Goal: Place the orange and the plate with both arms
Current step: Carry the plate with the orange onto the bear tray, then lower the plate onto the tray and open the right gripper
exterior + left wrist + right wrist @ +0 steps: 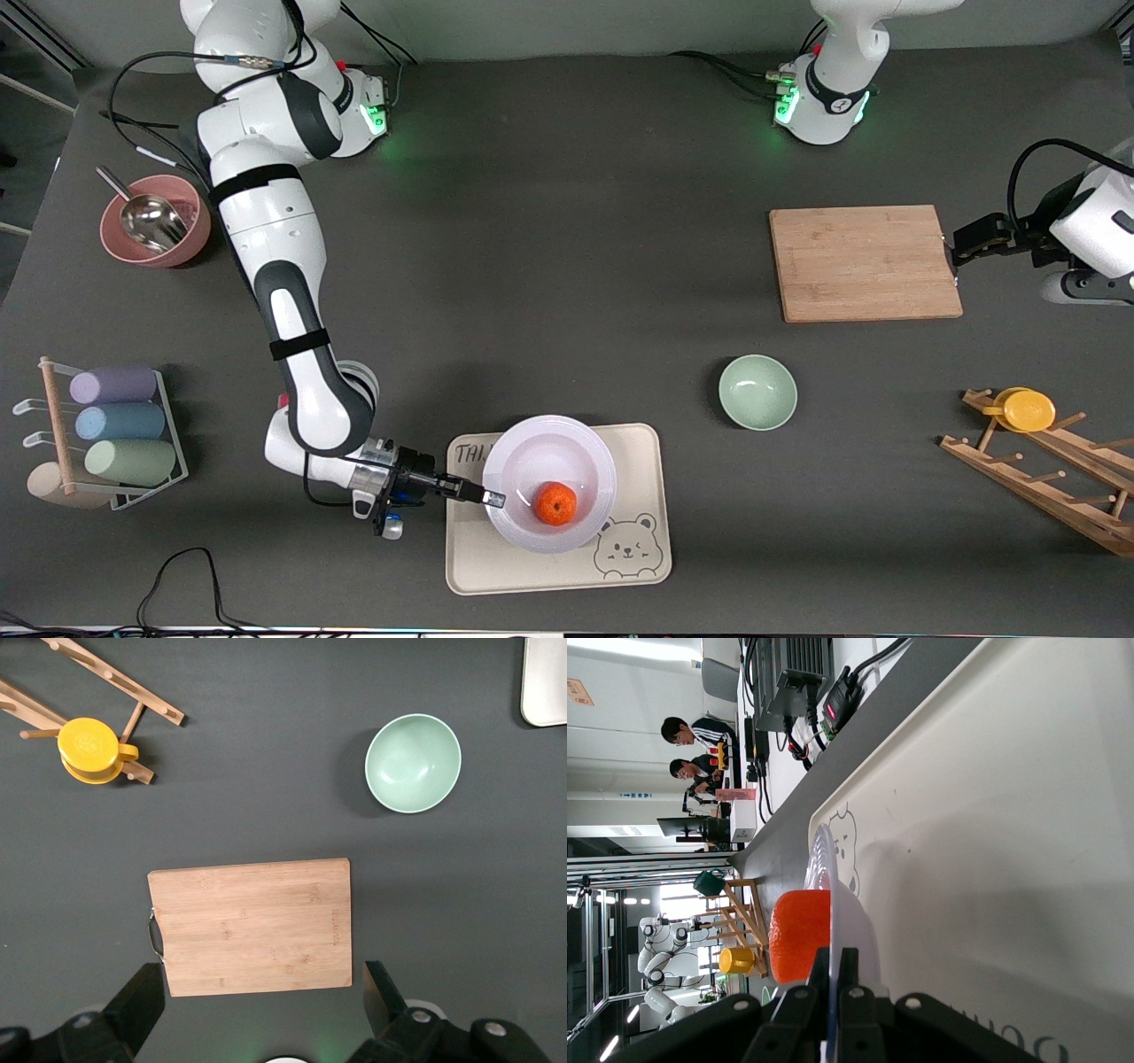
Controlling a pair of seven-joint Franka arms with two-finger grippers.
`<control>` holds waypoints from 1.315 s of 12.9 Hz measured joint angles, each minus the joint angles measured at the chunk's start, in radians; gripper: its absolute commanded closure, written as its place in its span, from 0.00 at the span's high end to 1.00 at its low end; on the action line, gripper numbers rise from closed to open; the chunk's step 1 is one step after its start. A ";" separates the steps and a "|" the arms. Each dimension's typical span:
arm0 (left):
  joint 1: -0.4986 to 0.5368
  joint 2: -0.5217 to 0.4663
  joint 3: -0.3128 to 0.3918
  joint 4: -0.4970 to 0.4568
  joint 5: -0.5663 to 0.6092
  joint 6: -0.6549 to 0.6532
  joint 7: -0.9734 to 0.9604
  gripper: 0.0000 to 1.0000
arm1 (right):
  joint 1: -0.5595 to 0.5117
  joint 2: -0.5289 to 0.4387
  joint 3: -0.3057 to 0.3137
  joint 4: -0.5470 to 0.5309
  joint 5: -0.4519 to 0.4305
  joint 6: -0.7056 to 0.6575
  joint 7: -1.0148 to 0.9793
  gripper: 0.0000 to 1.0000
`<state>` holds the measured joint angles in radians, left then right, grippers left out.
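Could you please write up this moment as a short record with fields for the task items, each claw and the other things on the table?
orange: lies in the plate
plate: white, held just above the bear tray
right claw: shut on the plate rim at the right arm's end
left claw: open, empty, above the cutting board; the arm waits
green bowl: empty, between tray and cutting board
yellow cup: on the wooden rack
pink bowl: holds a metal scoop
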<state>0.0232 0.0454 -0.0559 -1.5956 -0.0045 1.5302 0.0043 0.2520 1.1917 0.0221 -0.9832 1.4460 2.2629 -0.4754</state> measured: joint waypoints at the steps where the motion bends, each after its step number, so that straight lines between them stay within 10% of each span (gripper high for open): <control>1: 0.000 0.000 0.000 0.000 0.000 0.000 0.000 1.00 | 0.000 0.008 0.004 0.014 0.000 0.009 -0.005 0.00; 13: 0.000 0.000 0.000 -0.001 0.000 -0.002 0.000 1.00 | -0.047 0.088 0.117 0.045 0.007 0.048 -0.268 0.00; 17: 0.000 0.000 0.000 -0.001 0.000 -0.002 0.000 1.00 | -0.048 0.089 0.117 0.049 0.007 0.050 -0.284 0.29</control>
<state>0.0230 0.0454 -0.0560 -1.5970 -0.0045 1.5282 0.0043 0.2038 1.2809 0.1387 -0.9339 1.4525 2.3130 -0.7593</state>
